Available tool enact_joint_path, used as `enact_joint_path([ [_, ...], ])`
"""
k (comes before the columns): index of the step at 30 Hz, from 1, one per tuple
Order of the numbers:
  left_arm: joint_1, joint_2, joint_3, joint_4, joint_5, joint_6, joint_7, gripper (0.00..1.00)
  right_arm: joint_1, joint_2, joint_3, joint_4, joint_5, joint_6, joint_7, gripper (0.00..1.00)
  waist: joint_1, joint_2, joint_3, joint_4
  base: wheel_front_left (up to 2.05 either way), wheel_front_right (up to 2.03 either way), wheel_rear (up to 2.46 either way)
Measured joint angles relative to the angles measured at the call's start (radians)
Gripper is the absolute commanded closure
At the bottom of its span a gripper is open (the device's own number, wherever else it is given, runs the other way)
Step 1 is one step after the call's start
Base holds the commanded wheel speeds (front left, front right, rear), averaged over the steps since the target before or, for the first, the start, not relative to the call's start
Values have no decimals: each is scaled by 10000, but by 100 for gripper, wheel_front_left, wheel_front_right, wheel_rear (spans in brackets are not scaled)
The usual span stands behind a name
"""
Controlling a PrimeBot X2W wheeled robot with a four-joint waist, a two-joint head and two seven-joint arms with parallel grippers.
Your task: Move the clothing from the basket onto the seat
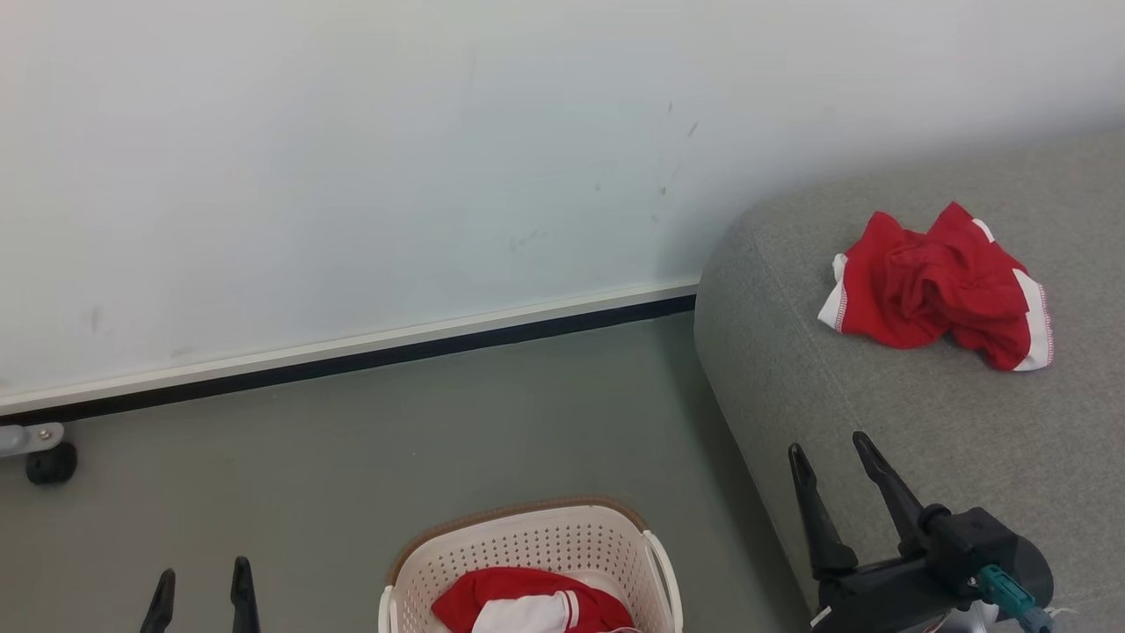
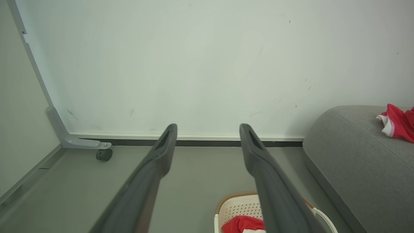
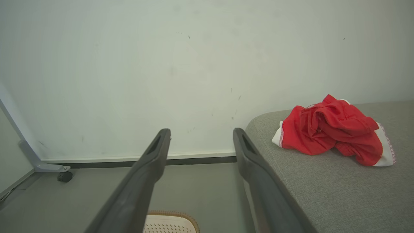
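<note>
The head camera looks forward and down, taking in the white wall [image 1: 352,132] across the top, grey floor [image 1: 395,422] below it, the laundry basket [image 1: 527,541] cut off at bottom centre and the grey sofa [image 1: 879,440] at right. The left wrist camera sits lower, sighting between the fingers of the left gripper [image 2: 208,129] at the same wall, with the basket at its bottom edge and the sofa's corner at right. The right wrist camera, aimed past the right gripper [image 3: 201,134], stands nearer the sofa. All three views share the wall, a black caster [image 1: 51,463] at left and the crumpled red garment [image 1: 936,286] on the sofa.
</note>
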Motion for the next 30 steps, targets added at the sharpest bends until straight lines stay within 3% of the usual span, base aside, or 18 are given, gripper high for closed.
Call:
enact_joint_path([
  [18, 9, 2, 115, -178, 109, -15, 0, 0, 247, 33, -384, -426, -268, -12, 0, 0, 0, 0, 244, -22, 0, 0, 0],
  [30, -486, 232, -148, -481, 512, -188, 2, 0, 134, 100, -612, -995, -500, -13, 0, 0, 0, 0, 1242, 7, 0, 0, 0],
])
